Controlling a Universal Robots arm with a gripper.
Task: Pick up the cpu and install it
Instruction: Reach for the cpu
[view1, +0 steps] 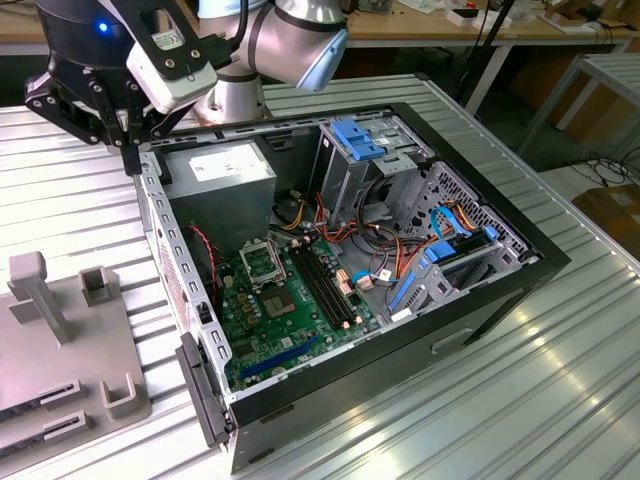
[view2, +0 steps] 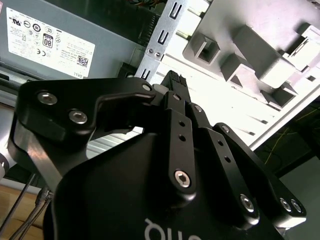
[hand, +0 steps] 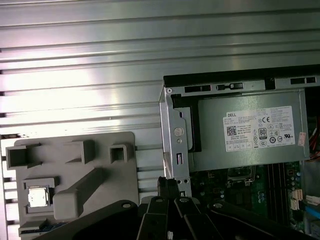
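- Cpu (hand: 38, 196) lay flat, silver top up, in a square recess of the grey fixture tray (hand: 120, 175). It was untouched and well apart from the pincer (hand: 170, 184), on the side away from the computer case (view1: 380, 420).
- Pincer's jaws were closed on nothing, and its tips hung near the case's metal side rail (view1: 152, 195), beside the power supply (view1: 220, 185). In the exterior view the tray lay to the pincer's left.
- Judged as the reach for the pick, doing it well meant clearing the rail and spreading the jaws before descending. It also meant coming straight down centred on the chip and pinching its opposite edges level, so the recess walls were not struck.
- Socket (view1: 262, 262) showed a dark centre, inside the case to the exterior view's right of the pincer.
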